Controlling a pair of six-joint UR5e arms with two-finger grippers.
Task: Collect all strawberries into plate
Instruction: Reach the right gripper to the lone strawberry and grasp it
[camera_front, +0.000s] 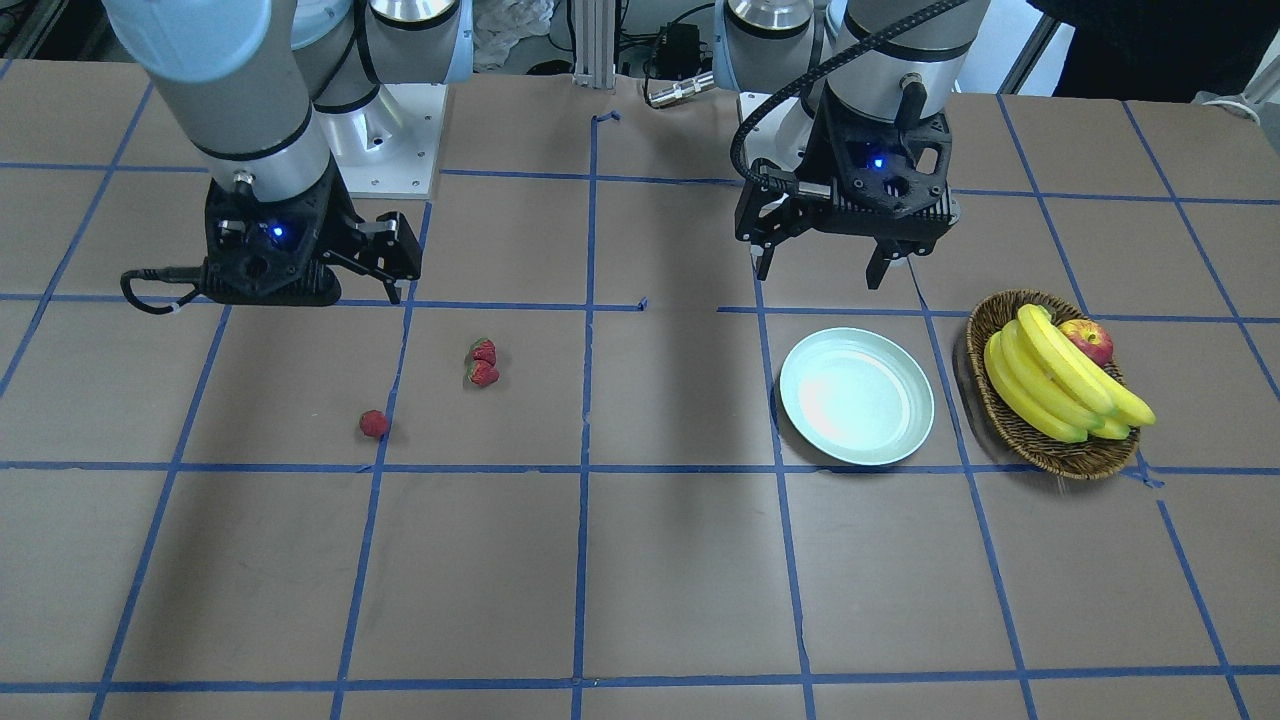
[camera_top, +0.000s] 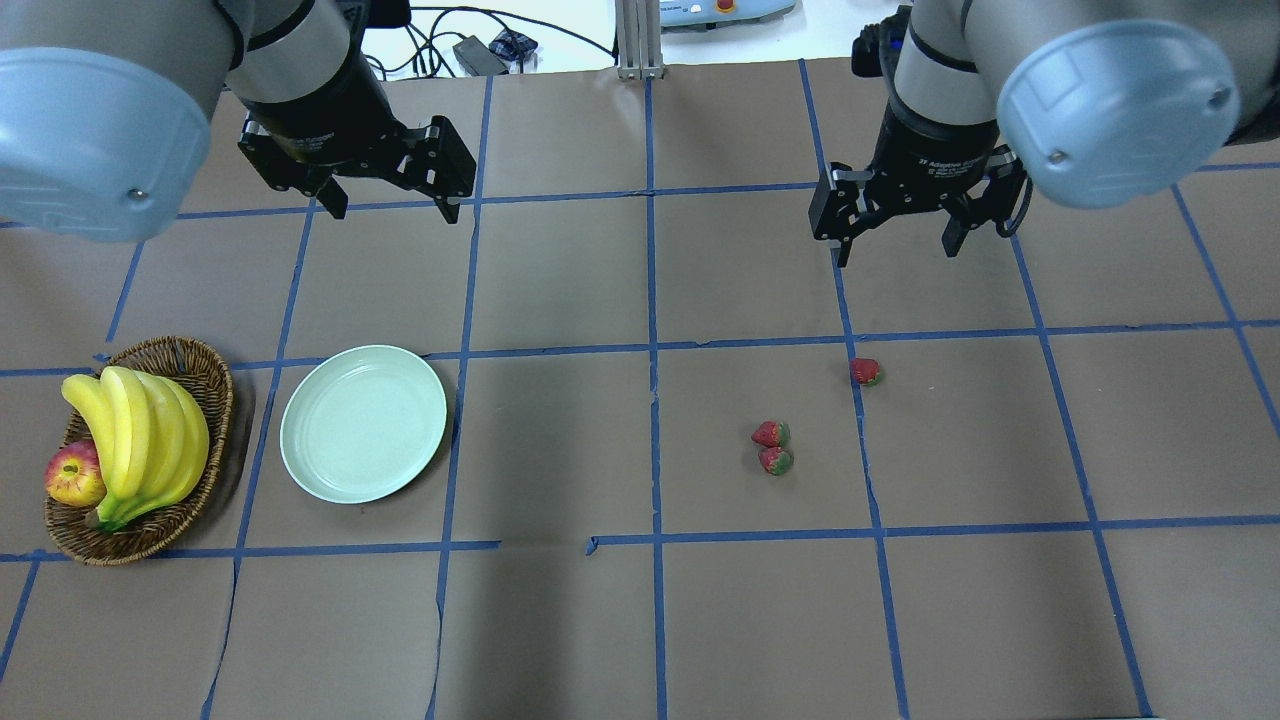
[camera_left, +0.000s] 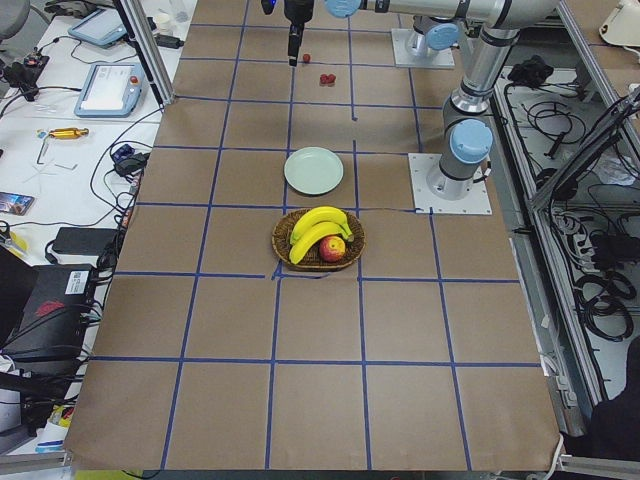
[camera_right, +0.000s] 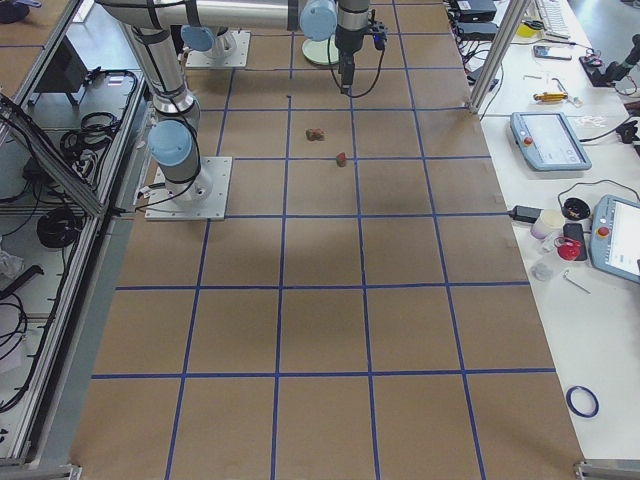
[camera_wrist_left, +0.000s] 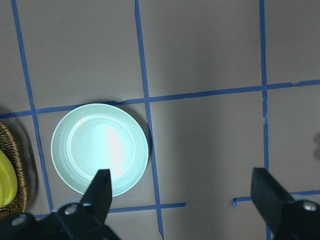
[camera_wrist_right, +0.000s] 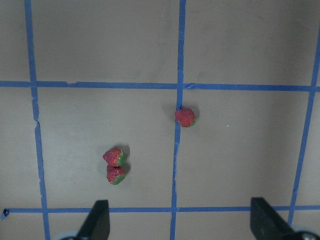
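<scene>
A brown paper-covered bench (camera_top: 640, 620), gridded with blue tape, spreads beneath two robot arms, both raised well clear of its surface. The left fingers (camera_top: 445, 170) hang spread wide apart and hold nothing, on the side of the bench where the plate lies; the left wrist view looks straight down on that plate. The right fingers (camera_top: 832, 215) are likewise parted and empty, high above the strawberries, all three of which show in the right wrist view.

At the far left of the robot's reach sits a brown wicker basket (camera_top: 190, 365) holding a bunch of yellow bananas (camera_top: 140, 430) and a red-yellow apple (camera_top: 75, 475) tucked against them. Just beside the basket, apart from it, the pale mint-green plate (camera_top: 363, 422) rests flat on the bench with nothing on it.

The strawberries lie well apart from the plate, on the robot's right half. Two strawberries (camera_top: 768, 434) (camera_top: 776, 460) touch one another inside a grid square. The third strawberry (camera_top: 866, 372) sits alone nearby, against a blue tape line.
</scene>
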